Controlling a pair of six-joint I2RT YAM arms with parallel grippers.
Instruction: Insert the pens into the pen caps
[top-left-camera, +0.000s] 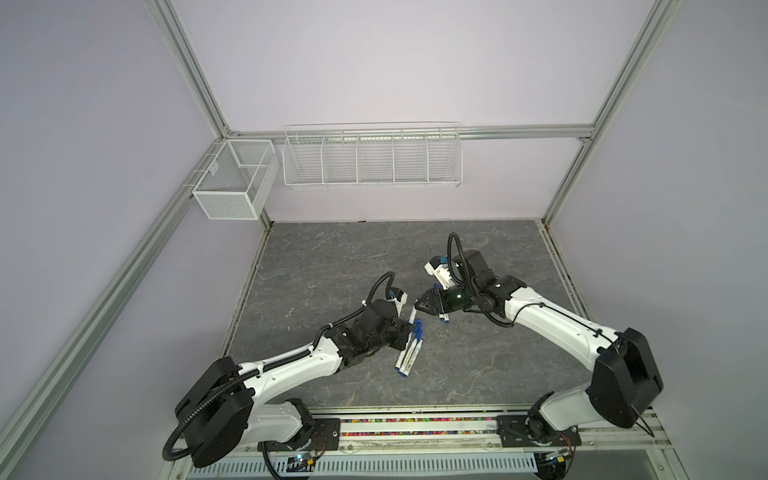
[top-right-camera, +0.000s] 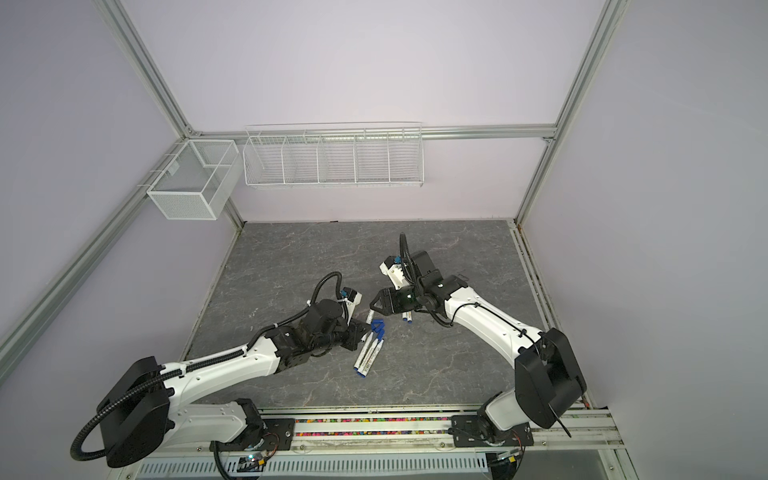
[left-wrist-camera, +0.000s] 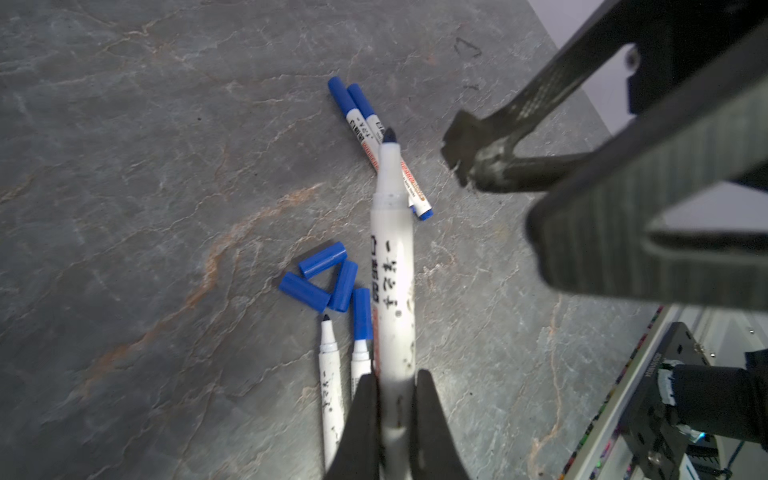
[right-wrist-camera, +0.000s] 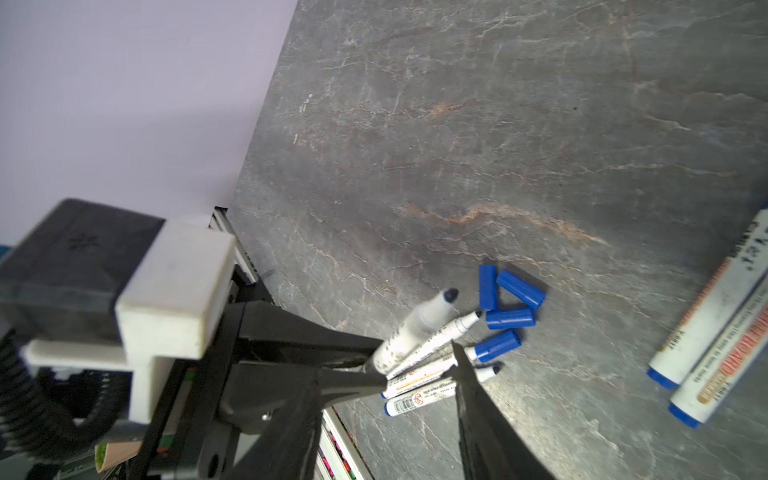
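Note:
My left gripper (left-wrist-camera: 392, 384) is shut on the barrel of an uncapped white pen (left-wrist-camera: 392, 266), whose dark tip points away toward my right gripper (top-left-camera: 419, 306). The right gripper (right-wrist-camera: 419, 365) stands open a short way from that tip, with nothing between its fingers. Three loose blue pen caps (left-wrist-camera: 322, 259) lie in a triangle on the grey table beside the held pen, also seen in a top view (top-left-camera: 417, 326). Three more pens (right-wrist-camera: 436, 374) lie side by side under the left gripper; one wears a cap (right-wrist-camera: 496, 345). Two capped pens (left-wrist-camera: 359, 112) lie below the right gripper's wrist.
A white wire basket rack (top-left-camera: 372, 158) hangs on the back wall and a mesh box (top-left-camera: 232, 183) on the left wall, far from the arms. A rail with a coloured strip (top-left-camera: 415, 426) runs along the table's front edge. The grey marbled table (top-left-camera: 332, 257) stretches behind both grippers.

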